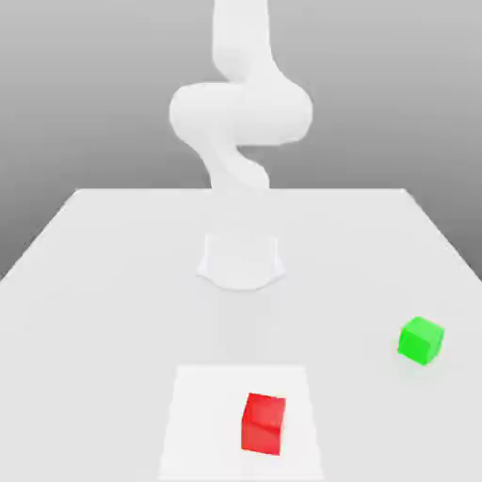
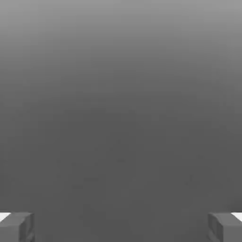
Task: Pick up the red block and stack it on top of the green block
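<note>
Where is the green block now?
In the exterior view the green block sits on the white table at the view's right, apart from the red block, which lies nearer the front.

1. The tabletop (image 1: 113, 282) is a plain, pale white surface that spreads from the near edge back toward a grey backdrop, narrowing with distance in the exterior view.
2. A brighter white rectangular patch (image 1: 207, 414) is marked on it at the near middle.
3. The red block (image 1: 263, 424) rests on that patch, toward its right side in the exterior view, flat on one face.
4. The green block (image 1: 420, 340) sits on the bare surface farther back and well to the exterior view's right, apart from the red one and off the patch.
5. The robot's white base (image 1: 241, 261) stands on the middle of the surface, farther back than both cubes.
</note>
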Controlling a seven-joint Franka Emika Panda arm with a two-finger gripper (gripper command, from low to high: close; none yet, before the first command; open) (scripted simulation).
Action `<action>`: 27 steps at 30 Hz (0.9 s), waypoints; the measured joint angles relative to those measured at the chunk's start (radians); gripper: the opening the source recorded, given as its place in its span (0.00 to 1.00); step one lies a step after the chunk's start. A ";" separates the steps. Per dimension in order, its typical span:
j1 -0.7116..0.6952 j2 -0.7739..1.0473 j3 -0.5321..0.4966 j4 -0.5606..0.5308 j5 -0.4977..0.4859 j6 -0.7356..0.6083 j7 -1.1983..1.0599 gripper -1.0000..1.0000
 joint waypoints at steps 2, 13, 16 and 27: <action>0.038 0.062 -0.030 -0.020 0.001 0.029 -0.088 0.50; 0.202 0.386 -0.167 -0.126 0.040 0.178 -0.567 0.50; 0.235 0.475 -0.193 -0.155 0.058 0.218 -0.703 0.50; 0.279 0.798 -0.208 -0.260 0.090 0.367 -1.176 0.50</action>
